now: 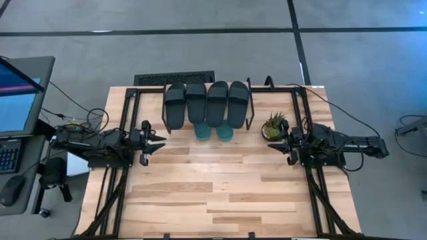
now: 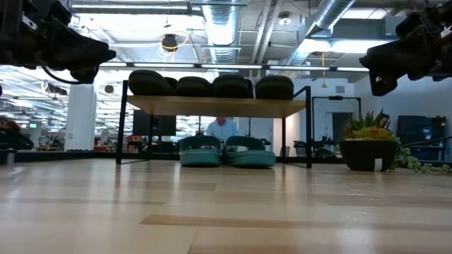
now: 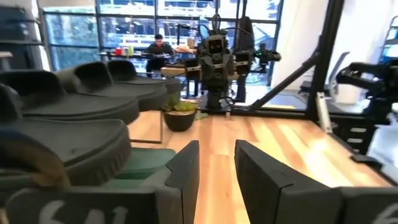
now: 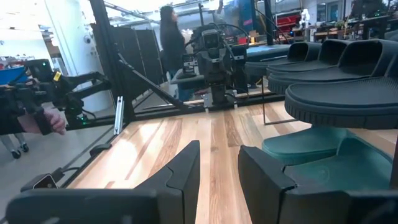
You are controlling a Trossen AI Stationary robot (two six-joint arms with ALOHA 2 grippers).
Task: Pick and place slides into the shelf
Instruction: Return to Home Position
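From above, four black slides (image 1: 207,101) sit side by side on the shelf (image 1: 251,110) at the back of the bench (image 1: 220,193). Two teal slides (image 1: 214,132) peek out from under it, while the left gripper (image 1: 159,143) and right gripper (image 1: 276,145) hover well apart, one off each end. At bench level the teal pair sits side by side beneath the plank, a potted plant (image 2: 367,144) near the shelf, and in each wrist view the fingers (image 3: 186,168) are slightly parted, holding nothing.
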